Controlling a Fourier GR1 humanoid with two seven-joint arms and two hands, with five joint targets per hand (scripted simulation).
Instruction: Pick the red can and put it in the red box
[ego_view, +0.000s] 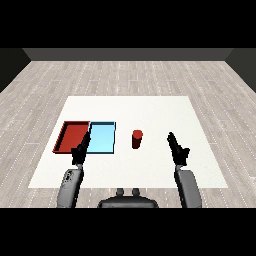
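A red can (137, 138) stands upright on the white table (150, 115), just right of the light blue tray (102, 138). The red tray (72, 137) lies at the far left, touching the blue one. My right hand (176, 148) hovers to the right of the can, well apart from it, fingers straight and open. Open too, my left hand (80, 150) sits over the near edges of the two trays, where they meet. Neither hand holds anything.
The table's near edge runs beneath both forearms. Grey plank floor surrounds the table, with a dark wall at the back.
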